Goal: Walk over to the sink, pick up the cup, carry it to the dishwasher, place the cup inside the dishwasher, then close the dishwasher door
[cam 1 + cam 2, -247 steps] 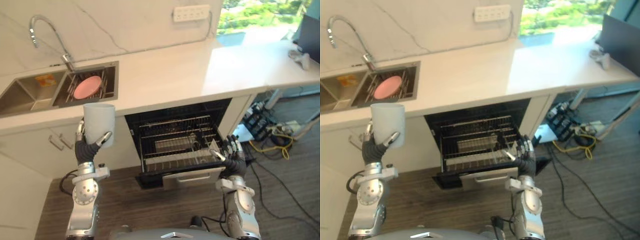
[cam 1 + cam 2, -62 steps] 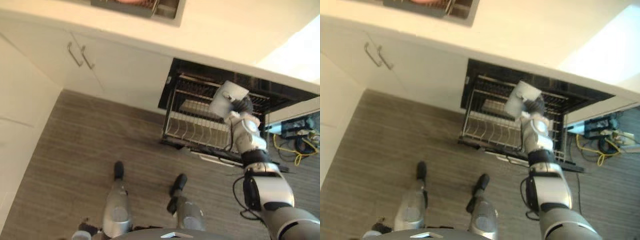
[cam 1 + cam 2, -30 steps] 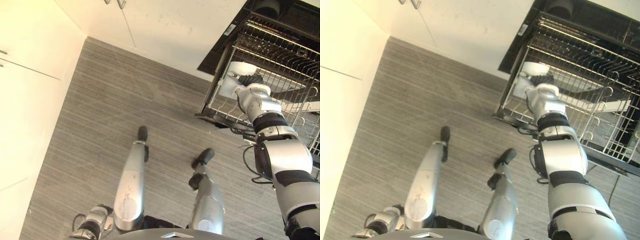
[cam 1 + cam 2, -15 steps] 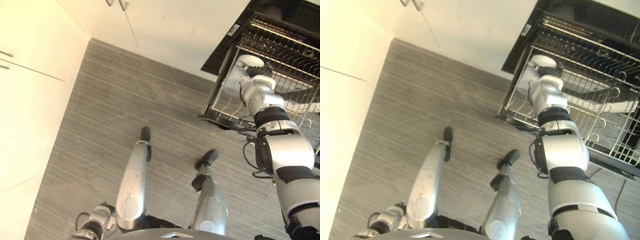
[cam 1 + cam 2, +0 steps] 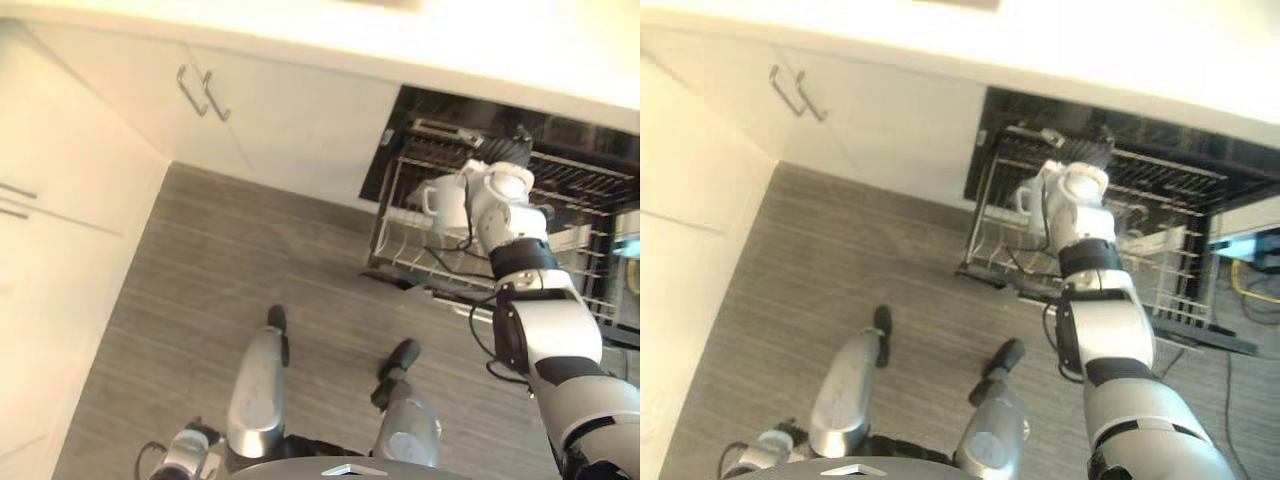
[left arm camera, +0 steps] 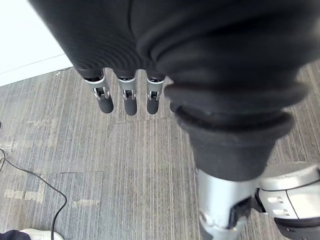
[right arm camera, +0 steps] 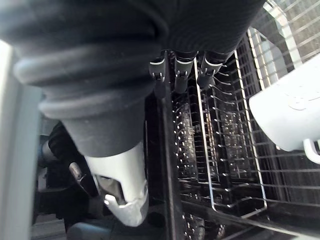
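The cup [image 5: 440,200] rests in the pulled-out rack [image 5: 420,255], apart from my right hand [image 7: 182,67], whose fingers hang straight and empty. My left hand [image 6: 129,97] hangs slack above the floor, probably for balance.

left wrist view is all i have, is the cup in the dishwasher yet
Observer: Yes, the white cup sits in the pulled-out wire rack.
Operator: is the right hand off it
Observer: Yes, the right hand hangs beside the cup with relaxed fingers, apart from it and holding nothing.
Operator: door shut
Observer: No, the dishwasher stands open with its rack out.
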Controlling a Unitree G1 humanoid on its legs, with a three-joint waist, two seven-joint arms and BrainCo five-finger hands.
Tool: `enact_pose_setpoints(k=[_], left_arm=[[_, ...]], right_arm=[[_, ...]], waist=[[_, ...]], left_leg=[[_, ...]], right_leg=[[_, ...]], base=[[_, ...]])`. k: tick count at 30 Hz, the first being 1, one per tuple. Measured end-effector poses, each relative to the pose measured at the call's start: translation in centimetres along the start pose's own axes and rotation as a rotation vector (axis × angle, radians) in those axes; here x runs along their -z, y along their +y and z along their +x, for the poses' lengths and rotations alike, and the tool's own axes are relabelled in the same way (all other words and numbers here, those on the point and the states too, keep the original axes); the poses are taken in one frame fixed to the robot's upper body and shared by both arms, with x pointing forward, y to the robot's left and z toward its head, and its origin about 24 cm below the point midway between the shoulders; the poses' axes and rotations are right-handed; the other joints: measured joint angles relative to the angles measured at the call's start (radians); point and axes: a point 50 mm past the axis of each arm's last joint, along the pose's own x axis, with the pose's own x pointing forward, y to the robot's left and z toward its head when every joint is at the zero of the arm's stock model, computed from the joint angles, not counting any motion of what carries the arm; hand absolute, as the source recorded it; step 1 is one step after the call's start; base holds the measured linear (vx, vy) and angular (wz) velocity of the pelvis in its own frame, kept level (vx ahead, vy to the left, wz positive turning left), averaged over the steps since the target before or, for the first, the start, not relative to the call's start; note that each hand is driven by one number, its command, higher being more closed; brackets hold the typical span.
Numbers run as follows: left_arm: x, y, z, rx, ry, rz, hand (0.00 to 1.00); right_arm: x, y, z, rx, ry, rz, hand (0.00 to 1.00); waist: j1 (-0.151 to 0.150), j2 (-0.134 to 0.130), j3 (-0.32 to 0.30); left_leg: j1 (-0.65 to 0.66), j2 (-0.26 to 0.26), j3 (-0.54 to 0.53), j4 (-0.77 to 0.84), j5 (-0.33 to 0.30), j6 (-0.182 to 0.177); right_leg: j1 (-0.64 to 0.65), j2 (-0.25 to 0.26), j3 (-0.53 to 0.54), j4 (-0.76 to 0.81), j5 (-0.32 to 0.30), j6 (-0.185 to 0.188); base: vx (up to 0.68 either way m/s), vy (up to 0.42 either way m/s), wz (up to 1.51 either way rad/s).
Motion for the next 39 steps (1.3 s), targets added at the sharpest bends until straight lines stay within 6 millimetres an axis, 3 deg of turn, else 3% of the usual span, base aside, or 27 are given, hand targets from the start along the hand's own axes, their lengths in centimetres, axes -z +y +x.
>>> enact_pose_setpoints(k=[2, 5, 6, 8, 9, 10, 11, 14, 17, 18, 19, 20, 21, 24, 25, 28, 30, 31, 32, 35, 36, 38, 39], left_arm=[[2.3, 0.2, 0.0, 0.004, 0.061, 0.001, 0.00], [4.5, 0.3, -0.1, 0.003, 0.125, -0.012, 0.00], [4.8, 0.5, -0.2, 0.000, 0.134, -0.024, 0.00], [5.7, 0.6, -0.3, -0.008, 0.159, -0.040, 0.00], [5.8, 0.7, -0.3, -0.012, 0.166, -0.053, 0.00], [6.4, 1.2, -0.3, -0.025, 0.183, -0.070, 0.00], [6.9, 1.9, -0.3, -0.049, 0.201, -0.067, 0.00], [6.5, 1.5, -0.3, -0.043, 0.198, -0.094, 0.00], [6.8, 0.6, -0.4, -0.037, 0.230, -0.149, 0.00], [6.8, 0.4, -0.5, -0.039, 0.238, -0.186, 0.00], [6.8, 0.2, -0.5, -0.031, 0.239, -0.207, 0.00], [6.7, -0.1, -0.5, -0.021, 0.237, -0.212, 0.00], [6.8, -0.9, -0.6, 0.014, 0.241, -0.226, 0.00], [6.8, -1.0, -0.7, 0.039, 0.240, -0.231, 0.00], [6.8, -1.0, -0.7, 0.069, 0.239, -0.239, 0.00], [6.8, -0.7, -0.6, 0.094, 0.243, -0.279, 0.00], [7.4, -0.9, -0.7, 0.099, 0.265, -0.306, 0.00], [8.6, -1.4, -0.9, 0.106, 0.308, -0.354, 0.00], [9.3, -1.9, -1.1, 0.115, 0.334, -0.379, 0.00], [9.3, -0.7, -0.9, 0.097, 0.290, -0.378, 0.00], [9.3, -0.7, -0.9, 0.099, 0.289, -0.379, 0.00], [10.0, -1.7, -1.2, 0.132, 0.314, -0.385, 0.00], [10.5, -2.3, -1.4, 0.153, 0.328, -0.385, 0.00]], right_arm=[[3.0, -1.6, -0.9, 0.009, 0.060, 0.019, 0.00], [7.0, -2.3, -3.2, -0.032, 0.135, 0.030, 0.00], [7.8, -2.4, -3.8, -0.043, 0.149, 0.036, 0.00], [10.3, -2.3, -6.4, -0.094, 0.192, 0.093, 0.00], [10.7, -2.3, -7.0, -0.105, 0.197, 0.113, 0.00], [11.6, -2.6, -8.5, -0.117, 0.206, 0.155, 0.00], [12.2, -3.4, -9.8, -0.123, 0.200, 0.180, 0.00], [12.6, -5.1, -11.4, -0.118, 0.168, 0.197, 0.00], [13.3, -6.3, -13.0, -0.119, 0.156, 0.218, 0.00], [13.9, -6.7, -13.5, -0.115, 0.176, 0.218, 0.00], [14.5, -7.2, -14.0, -0.110, 0.197, 0.214, 0.00], [14.6, -7.4, -14.2, -0.112, 0.205, 0.212, 0.00], [14.9, -7.6, -14.9, -0.110, 0.214, 0.223, 0.00], [14.8, -8.0, -15.5, -0.079, 0.206, 0.240, 0.00], [14.2, -8.5, -15.7, -0.064, 0.182, 0.246, 0.00], [13.4, -8.2, -15.6, -0.071, 0.150, 0.258, 0.00], [13.3, -8.0, -15.5, -0.077, 0.148, 0.258, 0.00], [13.3, -8.3, -15.6, -0.076, 0.147, 0.249, 0.00], [13.2, -9.0, -15.6, -0.068, 0.136, 0.232, 0.00], [12.4, -9.8, -15.5, -0.055, 0.094, 0.247, 0.00], [12.3, -9.7, -15.4, -0.058, 0.087, 0.249, 0.00], [11.6, -9.7, -15.4, -0.068, 0.059, 0.256, 0.00], [11.2, -9.5, -15.3, -0.073, 0.040, 0.265, 0.00]], waist=[[-0.012, -0.037, -0.057], [-0.036, -0.076, -0.130], [-0.040, -0.081, -0.141], [-0.051, -0.087, -0.186], [-0.059, -0.090, -0.192], [-0.077, -0.103, -0.212], [-0.084, -0.129, -0.243], [-0.103, -0.141, -0.264], [-0.124, -0.126, -0.273], [-0.129, -0.112, -0.275], [-0.133, -0.084, -0.289], [-0.137, -0.072, -0.295], [-0.150, -0.042, -0.309], [-0.190, -0.050, -0.305], [-0.198, -0.048, -0.309], [-0.195, -0.067, -0.305], [-0.198, -0.069, -0.305], [-0.209, -0.065, -0.305], [-0.222, -0.044, -0.312], [-0.254, -0.083, -0.296], [-0.254, -0.085, -0.295], [-0.252, -0.064, -0.298], [-0.254, -0.051, -0.302]], left_leg=[[0.073, -0.001, 0.013, -0.035, -0.010, -0.007], [0.140, 0.001, 0.037, -0.064, -0.040, -0.013], [0.149, 0.003, 0.038, -0.071, -0.042, -0.015], [0.202, 0.023, 0.047, -0.132, -0.037, -0.011], [0.216, 0.031, 0.047, -0.144, -0.033, -0.011], [0.228, 0.028, 0.033, -0.169, -0.024, -0.016], [0.229, 0.023, 0.025, -0.183, -0.016, -0.022], [0.249, 0.016, 0.002, -0.225, 0.021, -0.027], [0.257, -0.005, 0.003, -0.242, 0.034, -0.025], [0.253, -0.010, -0.001, -0.242, 0.035, -0.026], [0.242, -0.007, -0.010, -0.241, 0.041, -0.022], [0.239, -0.007, -0.010, -0.241, 0.045, -0.018], [0.223, -0.001, 0.052, -0.230, 0.062, -0.011], [0.218, -0.002, 0.192, -0.223, 0.107, 0.027], [0.205, -0.010, 0.192, -0.223, 0.136, 0.031], [0.138, -0.018, 0.147, -0.175, 0.168, 0.014], [0.109, 0.031, 0.208, -0.137, 0.158, 0.035], [0.118, 0.069, 0.275, -0.144, 0.208, 0.057], [0.143, 0.072, 0.293, -0.159, 0.297, 0.053], [0.155, -0.018, 0.248, -0.187, 0.283, 0.058], [0.158, -0.027, 0.231, -0.186, 0.267, 0.054], [0.167, -0.032, 0.154, -0.168, 0.157, 0.040], [0.169, -0.045, 0.116, -0.155, 0.080, 0.004]], right_leg=[[0.048, 0.001, 0.000, 0.001, -0.019, -0.020], [0.079, -0.003, -0.001, 0.027, -0.036, -0.056], [0.081, -0.002, -0.003, 0.038, -0.032, -0.065], [0.071, 0.030, 0.002, 0.069, 0.000, -0.123], [0.070, 0.043, 0.012, 0.114, -0.036, -0.109], [0.062, 0.076, 0.057, 0.175, -0.119, -0.073], [0.067, 0.087, 0.062, 0.160, -0.138, -0.071], [0.077, 0.095, 0.057, 0.141, -0.140, -0.071], [0.117, 0.095, 0.062, 0.053, -0.175, -0.070], [0.135, 0.098, 0.065, 0.015, -0.179, -0.034], [0.137, 0.103, 0.057, 0.004, -0.176, -0.028], [0.137, 0.103, 0.055, 0.003, -0.176, -0.027], [0.149, 0.099, 0.044, -0.002, -0.184, -0.015], [0.203, 0.066, -0.035, -0.023, -0.185, -0.011], [0.231, 0.061, -0.084, -0.037, -0.186, -0.010], [0.221, 0.043, -0.078, -0.058, -0.180, -0.022], [0.203, 0.024, -0.058, -0.042, -0.180, -0.021], [0.204, -0.001, -0.047, -0.016, -0.184, 0.004], [0.215, -0.021, -0.043, 0.008, -0.197, 0.048], [0.210, -0.095, 0.007, 0.036, -0.215, 0.075], [0.203, -0.106, 0.016, 0.047, -0.220, 0.081], [0.182, -0.112, 0.054, 0.080, -0.232, 0.103], [0.168, -0.125, 0.085, 0.107, -0.242, 0.120]], base=[[0.13, -0.017, -0.12], [0.10, 0.013, -0.19], [0.02, 0.019, -0.21], [0.02, 0.024, -0.33], [0.05, 0.012, -0.08], [0.09, -0.009, 0.11], [0.08, -0.034, 0.15], [0.11, -0.042, 0.11], [0.06, -0.047, -0.01], [0.00, -0.077, 0.16], [-0.02, -0.074, 0.18], [-0.06, -0.050, 0.28], [-0.05, -0.018, 0.36], [-0.05, 0.019, 0.77], [-0.08, 0.027, 0.95], [-0.09, 0.003, 0.40], [-0.07, 0.071, -0.10], [0.04, 0.173, -0.12], [0.07, 0.195, -0.03], [0.03, 0.192, 0.34], [-0.03, 0.191, -0.08], [0.00, 0.149, -0.28], [0.03, 0.216, -0.28]])
